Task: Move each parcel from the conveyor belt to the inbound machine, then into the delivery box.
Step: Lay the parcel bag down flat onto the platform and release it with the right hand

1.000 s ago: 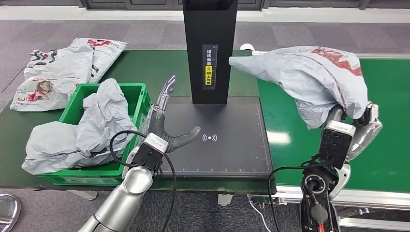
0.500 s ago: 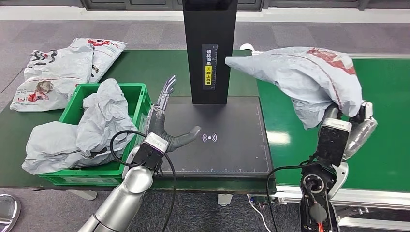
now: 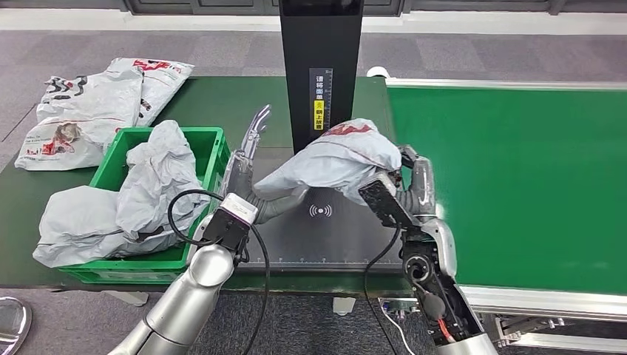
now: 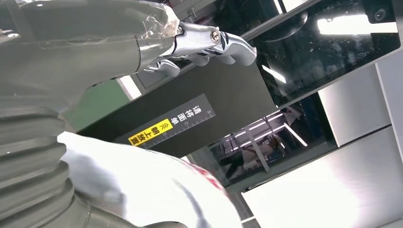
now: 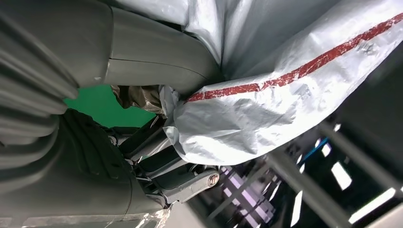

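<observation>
A grey carpeted floor (image 3: 473, 55) (laid in large square tiles) runs behind a dark green table (image 3: 214, 100). Along the far wall sit dark cabinet fronts (image 3: 200, 6) above a pale strip.

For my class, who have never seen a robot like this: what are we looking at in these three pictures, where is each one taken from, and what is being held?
This is a humanoid robot with two silver arms, sorting parcels. The wide picture is from a camera on its head, looking down at its own arms. The other two are from cameras on its wrists, close behind each hand, so they look tilted.

In front stands a black scanner over a dark pad. To the right runs a green conveyor belt. To the left sits a green box with crumpled grey bags in it, and more bags lie behind it.

The right hand holds a grey parcel with red print over the pad. The left hand is open beside it, its thumb under the parcel's edge.
</observation>
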